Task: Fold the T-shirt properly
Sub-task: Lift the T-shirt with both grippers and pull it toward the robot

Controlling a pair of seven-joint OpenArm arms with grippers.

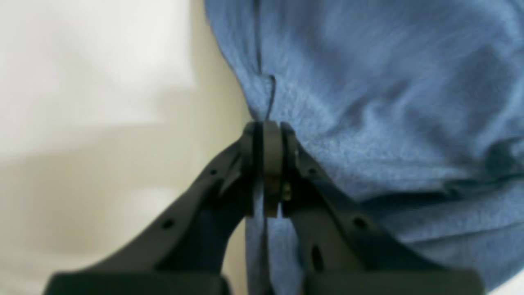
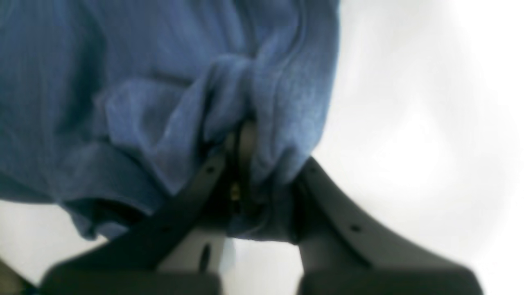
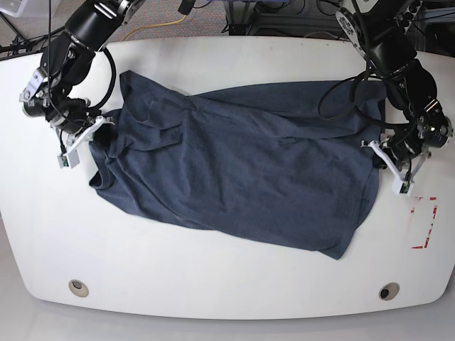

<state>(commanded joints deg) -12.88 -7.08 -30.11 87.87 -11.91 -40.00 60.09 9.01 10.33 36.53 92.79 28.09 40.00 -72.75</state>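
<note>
The T-shirt [image 3: 242, 163] lies spread across the white table, plain dark blue side up and wrinkled, its long axis running left to right. At the shirt's right edge, my left gripper [image 3: 380, 153] is shut on the fabric. The left wrist view shows its fingertips [image 1: 268, 135] pinching a seam edge of the T-shirt [image 1: 368, 102], with cloth hanging between the jaws. My right gripper [image 3: 99, 129] is shut on the shirt's left edge. In the right wrist view its fingers [image 2: 241, 143] are buried in a bunched fold of the T-shirt [image 2: 123, 82].
Bare table [image 3: 227, 284] runs along the front and both sides of the shirt. A red-outlined rectangle [image 3: 424, 224] is marked near the right edge. Two round holes [image 3: 79, 288] [image 3: 388, 291] sit near the front edge. Cables lie beyond the far edge.
</note>
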